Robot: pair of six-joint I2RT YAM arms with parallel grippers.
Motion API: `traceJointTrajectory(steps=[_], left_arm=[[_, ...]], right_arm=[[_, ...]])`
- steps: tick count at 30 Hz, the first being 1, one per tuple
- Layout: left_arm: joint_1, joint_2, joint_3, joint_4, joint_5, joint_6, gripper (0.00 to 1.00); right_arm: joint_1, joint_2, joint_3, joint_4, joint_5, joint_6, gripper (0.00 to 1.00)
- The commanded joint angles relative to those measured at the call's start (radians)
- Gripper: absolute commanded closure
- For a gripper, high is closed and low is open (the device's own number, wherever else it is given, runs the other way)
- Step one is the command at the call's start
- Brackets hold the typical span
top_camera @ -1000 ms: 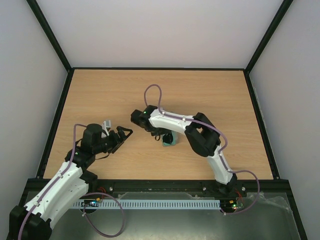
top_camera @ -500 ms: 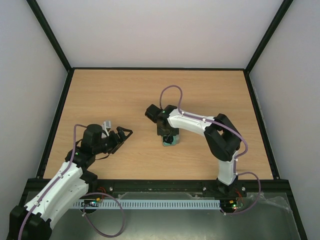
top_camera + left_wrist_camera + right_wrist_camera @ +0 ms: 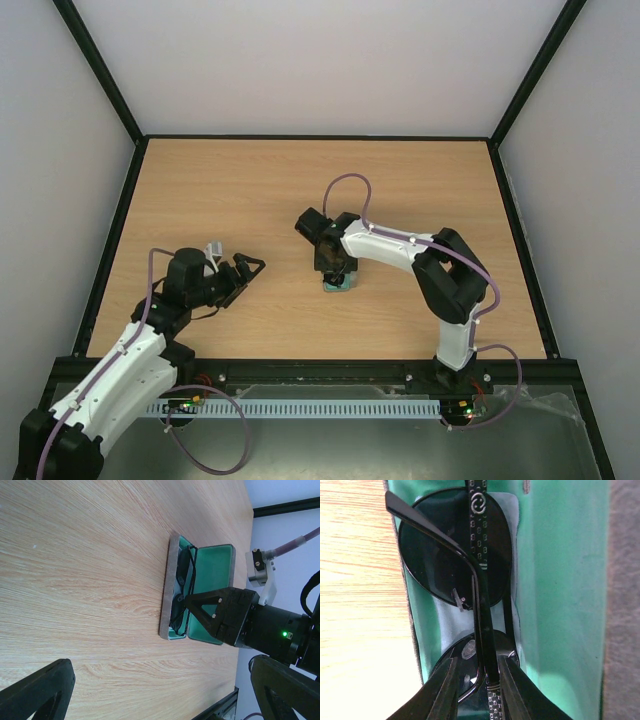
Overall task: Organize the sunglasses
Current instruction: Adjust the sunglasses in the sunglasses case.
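The sunglasses (image 3: 455, 545) lie folded inside the open grey case (image 3: 620, 580) with a teal-green lining, on a light blue cloth (image 3: 445, 625). My right gripper (image 3: 479, 665) points down into the case. Its jaws stand a narrow way apart on either side of one thin temple arm, with a small gap showing on the left side. In the top view the right gripper (image 3: 335, 268) covers most of the case (image 3: 338, 285). My left gripper (image 3: 250, 266) is open and empty, hovering left of the case. The left wrist view shows the case (image 3: 167, 580) with the sunglasses (image 3: 181, 580) inside.
The wooden table (image 3: 220, 190) is bounded by a black frame, with grey walls on three sides. The right arm's cable loops above its wrist (image 3: 345, 185). A black rail runs along the near edge (image 3: 300, 372).
My right arm has swung right and settled over the case, with only a slight shift in the last half second. The left arm has not moved.
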Motion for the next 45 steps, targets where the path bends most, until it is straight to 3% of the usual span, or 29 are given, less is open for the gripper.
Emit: traceJointTrajectory(steps=[1, 10, 15, 28, 34, 45], left_arm=[[0.005, 0.002, -0.010, -0.003, 0.000, 0.011, 0.01], [0.006, 0.012, -0.013, 0.007, 0.003, 0.014, 0.01], [0.006, 0.018, -0.013, 0.014, 0.005, 0.015, 0.01], [0.007, 0.037, -0.010, 0.024, 0.009, 0.020, 0.01], [0.007, 0.045, -0.008, 0.027, 0.007, 0.023, 0.01], [0.009, 0.051, -0.014, 0.037, 0.010, 0.022, 0.01]], right_arm=[[-0.002, 0.011, 0.011, 0.014, 0.025, 0.001, 0.76], [-0.002, 0.045, 0.064, -0.036, 0.102, 0.009, 0.76], [0.002, 0.073, 0.103, -0.064, 0.133, 0.006, 0.69], [0.004, 0.130, 0.136, -0.096, 0.171, 0.012, 0.76], [0.004, 0.131, 0.144, -0.092, 0.174, 0.006, 0.88], [0.004, 0.149, 0.135, -0.085, 0.167, -0.002, 0.82]])
